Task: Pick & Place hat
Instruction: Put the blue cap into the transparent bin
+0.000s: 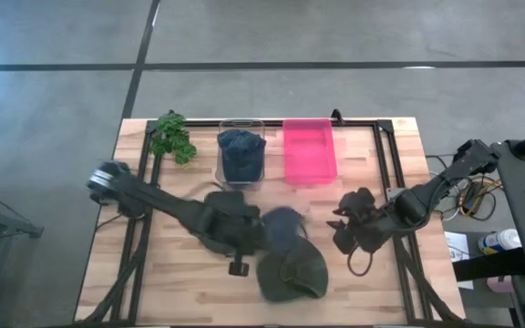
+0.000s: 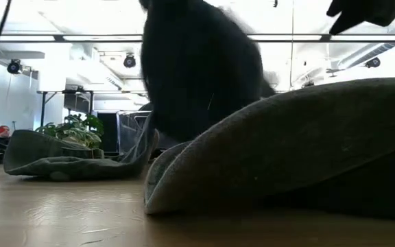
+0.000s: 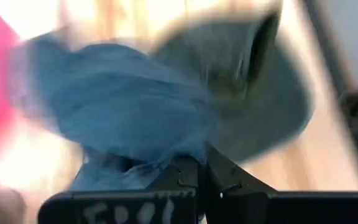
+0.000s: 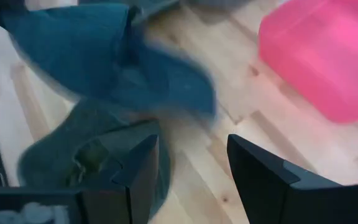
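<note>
Pale wooden planks form the worktop [image 1: 171, 273], which is framed by black rails and set on a grey floor crossed by dark lines. A blue hat [image 1: 283, 228] of soft, crumpled cloth is held just below the middle of the high view, pinched at its edge by the left hand [image 1: 261, 239], whose fingers [image 3: 191, 177] are pressed together on the fabric in the left wrist view. The blue hat is blurred, so its long axis cannot be told exactly; it is seen to spread from the left hand toward the right of the high view. Just beneath it, at lower centre, an olive hat [image 1: 292, 273] of limp, matte fabric lies flat on the worktop, its rounded brim directed toward the lower right of the frame. The right hand [image 1: 346, 226] is placed right of centre, beside the hats, its fingers [image 4: 138, 171] spread apart with nothing between them. Along the upper edge of the worktop, a clear bin [image 1: 241, 155] holding dark blue cloth is set just beside a translucent pink rectangular bin [image 1: 308, 150], and a leafy green plant [image 1: 171, 137] is seen at the upper left.
</note>
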Available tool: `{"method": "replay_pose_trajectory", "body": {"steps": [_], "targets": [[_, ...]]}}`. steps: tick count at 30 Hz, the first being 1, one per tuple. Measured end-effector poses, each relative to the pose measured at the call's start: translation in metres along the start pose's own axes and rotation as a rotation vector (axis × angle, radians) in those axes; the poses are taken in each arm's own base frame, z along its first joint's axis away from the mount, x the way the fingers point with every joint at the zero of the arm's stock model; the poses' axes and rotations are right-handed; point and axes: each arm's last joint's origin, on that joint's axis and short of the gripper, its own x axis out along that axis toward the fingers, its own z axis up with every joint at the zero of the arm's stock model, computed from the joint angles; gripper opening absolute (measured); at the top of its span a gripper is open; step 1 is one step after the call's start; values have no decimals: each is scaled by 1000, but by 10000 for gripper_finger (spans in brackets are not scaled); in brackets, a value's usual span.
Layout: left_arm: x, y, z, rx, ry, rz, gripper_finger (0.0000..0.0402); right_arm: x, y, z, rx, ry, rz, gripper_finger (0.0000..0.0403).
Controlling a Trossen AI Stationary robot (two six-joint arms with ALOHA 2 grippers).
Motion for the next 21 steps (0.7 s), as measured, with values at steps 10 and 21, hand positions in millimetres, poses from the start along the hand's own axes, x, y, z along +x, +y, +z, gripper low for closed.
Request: {"method": "replay_pose_trajectory", "body": {"steps": [10, 21], "targets": [[67, -25, -10, 324, 213, -162, 0, 43, 28, -25, -45, 256, 1, 187], [26, -28, -3, 130, 197, -102, 13, 85, 40, -24, -96, 195, -21, 173]]}}
